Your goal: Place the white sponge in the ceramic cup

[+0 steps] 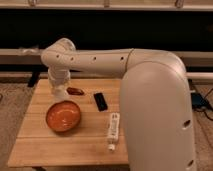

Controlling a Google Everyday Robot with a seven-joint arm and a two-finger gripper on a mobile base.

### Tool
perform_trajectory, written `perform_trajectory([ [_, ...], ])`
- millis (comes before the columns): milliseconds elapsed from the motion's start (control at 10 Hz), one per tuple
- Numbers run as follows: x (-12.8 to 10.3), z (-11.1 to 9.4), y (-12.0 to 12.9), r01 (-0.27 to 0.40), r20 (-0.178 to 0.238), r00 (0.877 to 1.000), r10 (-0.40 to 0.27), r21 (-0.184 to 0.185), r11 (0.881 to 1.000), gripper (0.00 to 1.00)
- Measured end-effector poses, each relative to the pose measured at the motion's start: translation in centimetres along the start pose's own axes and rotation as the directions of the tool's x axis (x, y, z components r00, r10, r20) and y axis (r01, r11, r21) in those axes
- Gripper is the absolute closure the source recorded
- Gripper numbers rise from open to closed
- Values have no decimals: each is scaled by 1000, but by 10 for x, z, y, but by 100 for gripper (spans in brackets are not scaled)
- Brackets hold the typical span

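Our pincer (60,92) hangs well above the far left corner of the pale wooden worktop (75,150), just beside a small reddish-brown object (76,91) and behind the round orange bowl (63,116). We cannot tell whether it is apart or together, and we cannot make out the white sponge or the ceramic cup.

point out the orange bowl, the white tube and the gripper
orange bowl (63,116), camera view, centre of its inside
white tube (113,126), camera view, middle of its body
gripper (59,91), camera view, its lower end, over the table's (40,145) far left part
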Motion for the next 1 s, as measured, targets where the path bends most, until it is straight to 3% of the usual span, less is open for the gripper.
perform_trajectory([
  [300,0,0,-26,-33,27,999,32,34,999,100],
  [600,1,2,-99,-93,66,994,87,99,991,100],
  [1000,37,0,-214,-226,133,970,204,180,957,100],
])
